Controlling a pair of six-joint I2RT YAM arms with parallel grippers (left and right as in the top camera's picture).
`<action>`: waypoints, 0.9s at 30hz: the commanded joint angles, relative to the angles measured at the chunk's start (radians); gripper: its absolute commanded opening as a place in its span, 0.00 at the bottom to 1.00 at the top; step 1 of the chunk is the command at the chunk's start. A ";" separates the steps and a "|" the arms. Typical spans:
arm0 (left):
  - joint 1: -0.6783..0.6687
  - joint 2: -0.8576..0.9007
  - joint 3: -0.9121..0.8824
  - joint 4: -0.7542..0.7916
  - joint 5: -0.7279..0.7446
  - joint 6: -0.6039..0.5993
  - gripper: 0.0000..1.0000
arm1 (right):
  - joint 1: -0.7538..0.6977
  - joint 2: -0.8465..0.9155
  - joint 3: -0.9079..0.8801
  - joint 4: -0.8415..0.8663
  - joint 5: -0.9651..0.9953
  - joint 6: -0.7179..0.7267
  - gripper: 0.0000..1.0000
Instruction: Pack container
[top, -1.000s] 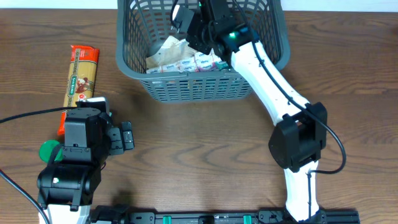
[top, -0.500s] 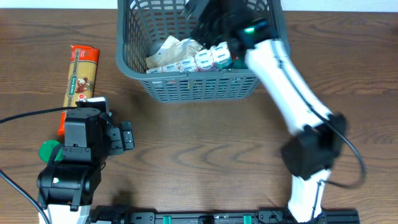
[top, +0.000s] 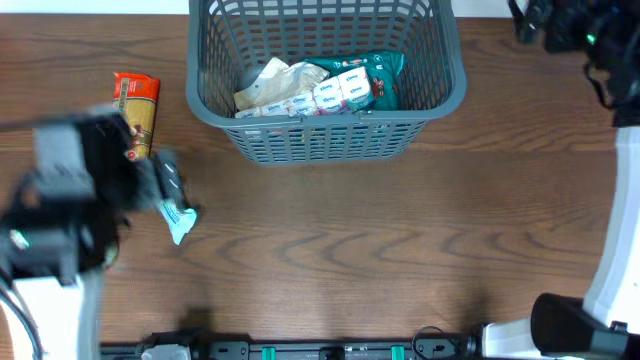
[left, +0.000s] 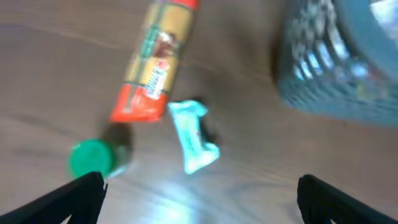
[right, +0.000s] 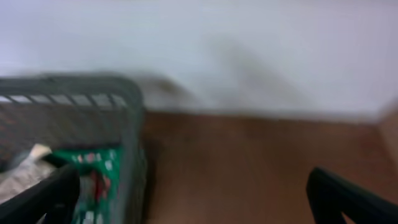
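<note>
The container (top: 325, 135), a large dark grey slotted basket, stands at the back middle of the table. In it lie a beige packet (top: 275, 82), a white multipack (top: 340, 93) and a green packet (top: 388, 72). My right gripper (right: 193, 196) is open and empty, off the basket's right side near the wall, at the top right corner of the overhead view (top: 550, 20). My left gripper (left: 199, 191) is open and empty above the table. Ahead of it lie a light-blue packet (left: 194, 135), a pasta packet (left: 155, 62) and a green cap (left: 92, 158).
The left arm (top: 70, 200) is motion-blurred at the left edge and hides the green cap from above. The pasta packet (top: 138, 108) and the light-blue packet (top: 180, 222) lie left of the basket. The basket's corner (left: 339, 68) shows at the upper right of the left wrist view.
The right arm has pulled out of the basket to the far right, jaws opened, leaving the green packet inside. The left arm has swung left and up, uncovering the light-blue packet.
</note>
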 joint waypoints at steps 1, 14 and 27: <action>0.115 0.184 0.225 -0.080 -0.011 0.068 0.98 | -0.056 0.040 -0.008 -0.070 -0.026 0.090 0.99; 0.279 0.679 0.529 -0.066 0.008 0.273 0.98 | -0.095 0.095 -0.009 -0.178 -0.021 0.063 0.99; 0.280 0.970 0.527 -0.022 0.032 0.498 0.99 | -0.095 0.098 -0.009 -0.171 0.050 0.064 0.99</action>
